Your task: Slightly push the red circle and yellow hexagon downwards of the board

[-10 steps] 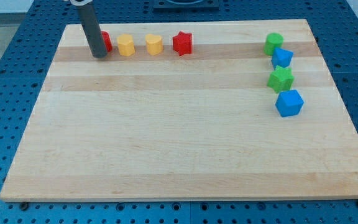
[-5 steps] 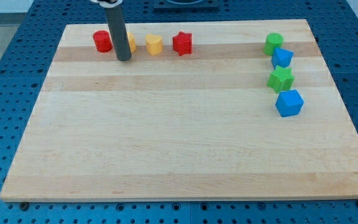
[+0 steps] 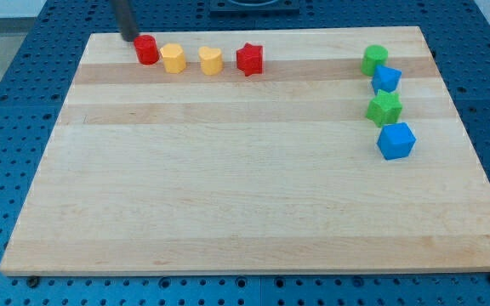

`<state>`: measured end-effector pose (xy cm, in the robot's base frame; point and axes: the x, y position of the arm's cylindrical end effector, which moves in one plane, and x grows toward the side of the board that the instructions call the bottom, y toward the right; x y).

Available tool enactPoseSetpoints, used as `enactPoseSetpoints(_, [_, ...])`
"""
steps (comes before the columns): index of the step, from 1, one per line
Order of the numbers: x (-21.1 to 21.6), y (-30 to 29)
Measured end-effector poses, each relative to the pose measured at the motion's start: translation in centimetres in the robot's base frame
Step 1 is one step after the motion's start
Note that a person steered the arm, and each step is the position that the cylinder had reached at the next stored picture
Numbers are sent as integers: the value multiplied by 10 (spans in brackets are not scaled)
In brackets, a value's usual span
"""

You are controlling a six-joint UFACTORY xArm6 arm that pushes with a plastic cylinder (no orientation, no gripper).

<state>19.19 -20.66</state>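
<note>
The red circle (image 3: 147,49) sits near the top left of the wooden board (image 3: 245,187). The yellow hexagon (image 3: 173,59) lies just to its right, close to touching it. My tip (image 3: 131,37) is at the board's top edge, just up and left of the red circle, very close to it. Whether it touches the circle I cannot tell.
A yellow heart-like block (image 3: 211,60) and a red star (image 3: 249,59) continue the top row to the right. At the right side stand a green block (image 3: 375,59), a blue block (image 3: 386,79), a green star (image 3: 384,108) and a blue block (image 3: 395,140).
My tip moved from in front of the yellow hexagon up and left to the board's top edge. The red circle has shifted slightly right, toward the hexagon.
</note>
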Motion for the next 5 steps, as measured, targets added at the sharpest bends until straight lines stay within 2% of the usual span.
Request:
enactPoseSetpoints(1, [5,47])
enactPoseSetpoints(3, [25,-3])
enactPoseSetpoints(5, [30,-6])
